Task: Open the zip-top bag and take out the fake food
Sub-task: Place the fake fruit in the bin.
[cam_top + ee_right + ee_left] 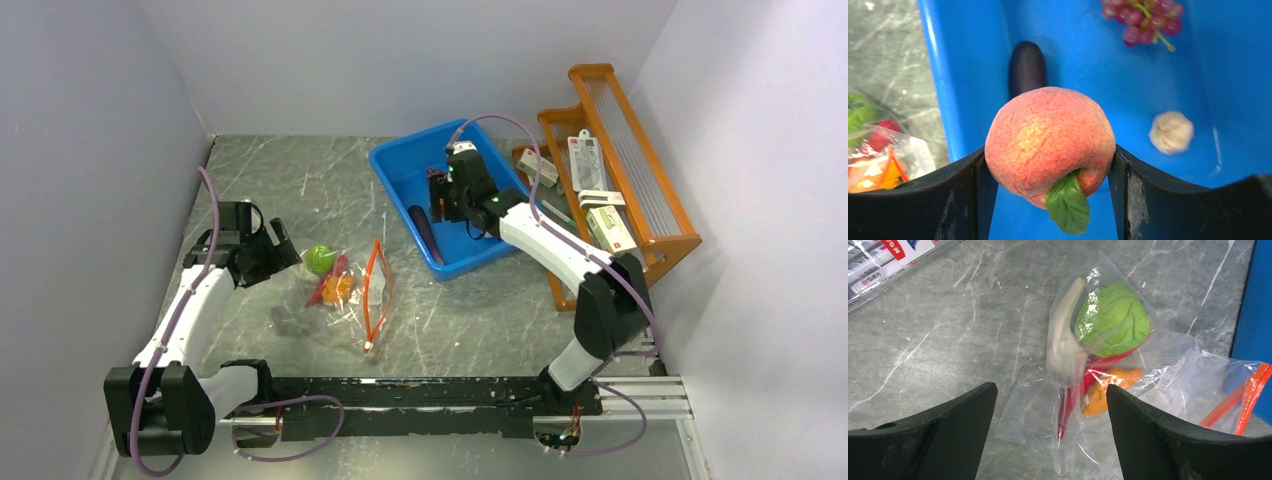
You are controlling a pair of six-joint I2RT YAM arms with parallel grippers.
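Right tool (1047,155) grips peach (1048,132) above blue bin (405,178).
Bag (350,300) lies left of bin, mouth toward it; left tool (1050,390) spread, empty.

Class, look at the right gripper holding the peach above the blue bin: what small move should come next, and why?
Probably open the right gripper and drop the peach: it hangs over the blue bin, where the eggplant, grapes and beige bulb already lie.

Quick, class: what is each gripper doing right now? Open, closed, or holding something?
Left gripper: open, holding nothing.
Right gripper: closed on the peach, over the blue bin.
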